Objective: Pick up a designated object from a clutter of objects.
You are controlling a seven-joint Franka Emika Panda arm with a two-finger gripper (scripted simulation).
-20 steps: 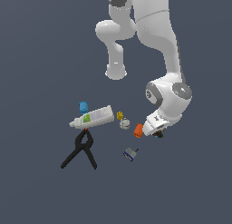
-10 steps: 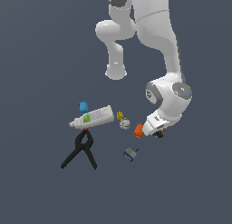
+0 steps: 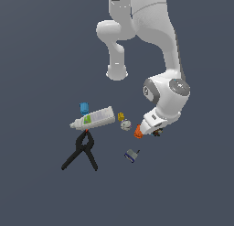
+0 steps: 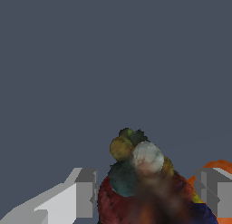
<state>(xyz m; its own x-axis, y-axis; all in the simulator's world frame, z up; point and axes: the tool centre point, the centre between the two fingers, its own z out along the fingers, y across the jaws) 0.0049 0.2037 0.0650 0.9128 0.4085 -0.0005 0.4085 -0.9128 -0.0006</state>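
Note:
The designated object (image 4: 145, 182), a dark lumpy cluster of red, yellow, white and blue bits, fills the gap between my gripper's (image 4: 146, 196) two grey fingers, and both pads appear to touch it. In the exterior view the gripper (image 3: 155, 129) is low at the floor, and only a dark speck of the designated object (image 3: 157, 132) shows under the hand. The orange cylinder (image 3: 138, 131) lies right beside the hand on the exterior view's left, and the orange cylinder (image 4: 217, 168) peeks out behind one finger. The rest of the clutter lies further to the exterior view's left.
A white bottle with a green label (image 3: 93, 118), a blue cup (image 3: 84, 108), a black clamp (image 3: 82, 150), a small yellow piece (image 3: 121, 116), a white-grey ball (image 3: 126, 125) and a small grey-blue piece (image 3: 132, 154) lie scattered. The robot's base (image 3: 117, 73) stands behind.

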